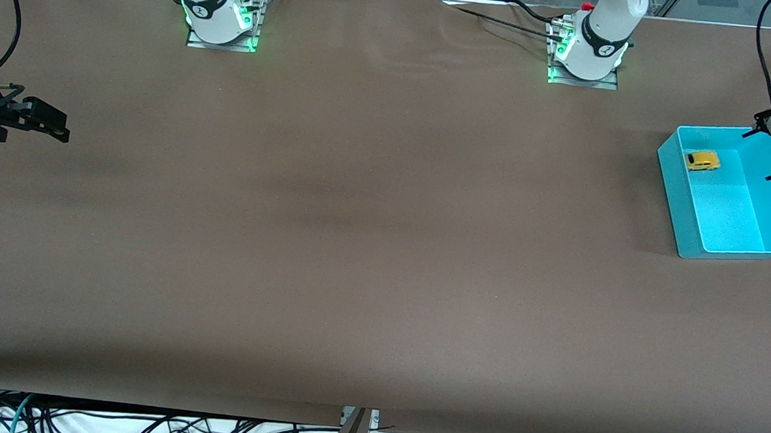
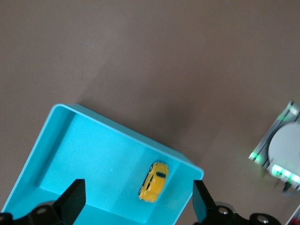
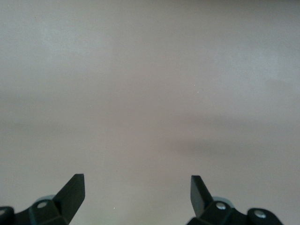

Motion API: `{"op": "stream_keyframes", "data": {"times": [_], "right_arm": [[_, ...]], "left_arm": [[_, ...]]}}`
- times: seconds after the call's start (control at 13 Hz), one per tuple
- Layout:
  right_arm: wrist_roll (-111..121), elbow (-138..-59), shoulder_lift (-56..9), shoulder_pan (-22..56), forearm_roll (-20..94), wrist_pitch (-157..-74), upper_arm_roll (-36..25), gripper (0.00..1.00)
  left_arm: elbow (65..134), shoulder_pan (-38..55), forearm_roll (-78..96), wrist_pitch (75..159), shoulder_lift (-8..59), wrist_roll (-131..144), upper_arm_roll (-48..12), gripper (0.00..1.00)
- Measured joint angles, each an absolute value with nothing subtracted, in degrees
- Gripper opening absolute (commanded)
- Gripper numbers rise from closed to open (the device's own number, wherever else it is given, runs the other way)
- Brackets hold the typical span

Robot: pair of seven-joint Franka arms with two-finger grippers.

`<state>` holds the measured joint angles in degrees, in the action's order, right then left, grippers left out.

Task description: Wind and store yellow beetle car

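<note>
My left hand (image 2: 136,201) moves wide open high over the turquoise bin (image 1: 687,192) where the yellow beetle car (image 2: 154,181) sits below my fingers — tiny, light, hard, slick, so pinch its sides — right hand (image 3: 136,194) waits open over bare table (image 1: 356,242).

Front camera high, facing arms; wrist cameras look down — bin (image 1: 683,198) shared.
</note>
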<state>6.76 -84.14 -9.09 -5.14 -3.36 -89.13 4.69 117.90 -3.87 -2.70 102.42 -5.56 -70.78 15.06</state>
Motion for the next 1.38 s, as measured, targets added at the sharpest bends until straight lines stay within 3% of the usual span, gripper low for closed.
{"op": "stream_keyframes", "data": {"times": [0.69, 1.0, 1.38], "right_arm": [[6.84, -83.07, -9.08, -5.08, -3.36, -89.29, 4.92, 1.00], [6.85, -82.49, -9.09, -4.94, -3.35, -89.33, 5.23, 1.00], [6.84, -82.49, -9.23, -3.96, -3.35, -89.36, 5.45, 1.00]], "left_arm": [[100.53, 8.72, 1.12, 92.09, -0.78, -10.33, 1.58, 1.00], [89.61, 10.29, -1.40, 89.31, 5.47, -5.85, 2.86, 1.00], [90.38, 8.28, 2.26, 86.49, 3.19, 3.44, 3.69, 1.00]]}}
